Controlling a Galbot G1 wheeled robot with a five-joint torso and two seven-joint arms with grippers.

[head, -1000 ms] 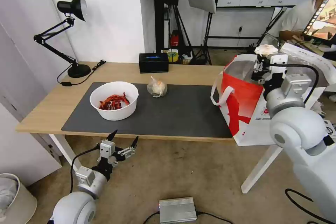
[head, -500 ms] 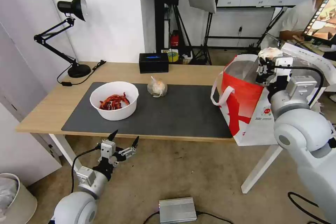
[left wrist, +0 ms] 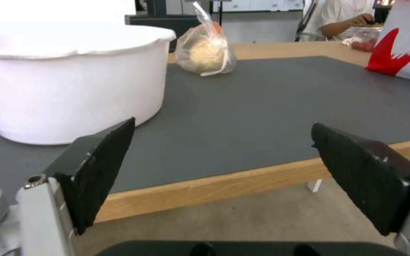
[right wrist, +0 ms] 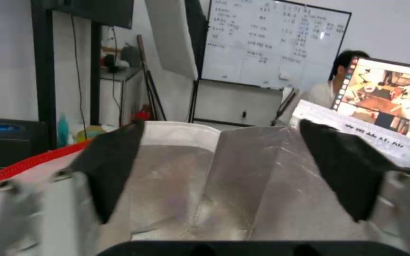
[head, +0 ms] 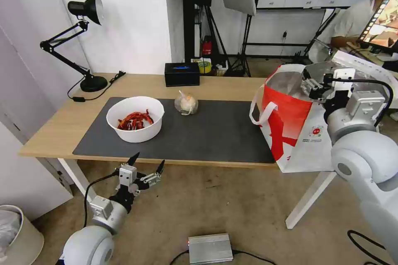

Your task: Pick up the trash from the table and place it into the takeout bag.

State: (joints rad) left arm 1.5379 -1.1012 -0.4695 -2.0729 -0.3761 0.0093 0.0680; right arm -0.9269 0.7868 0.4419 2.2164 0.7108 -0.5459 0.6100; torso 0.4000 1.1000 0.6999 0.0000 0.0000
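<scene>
My right claw (head: 314, 85) hangs over the open mouth of the bag (head: 290, 124), fingers spread wide w/ nothing between them — from the wrist I look level past both black pads (right wrist: 112, 167) over the silver foil lining (right wrist: 224, 185). The bag's red rim runs just beside my pad on one side. The bag stands at the table's (head: 62, 128) end, its white handle (head: 261, 112) drooping toward the grey mat (head: 215, 132).

My left claw (head: 146, 165) sits low, in front of the table's near edge and just above tabletop height, also open wide and empty. Ahead of it, just past the wood edge, is the white bowl (head: 134, 119) w/ red scraps, resting on the mat. Farther off and apart from the bowl sits the small knotted bag (head: 186, 103), upright, also on the mat. Past that, at the table's back edge, a black box (head: 181, 73); the desk lamp (head: 85, 41) stands off at the far corner.
</scene>
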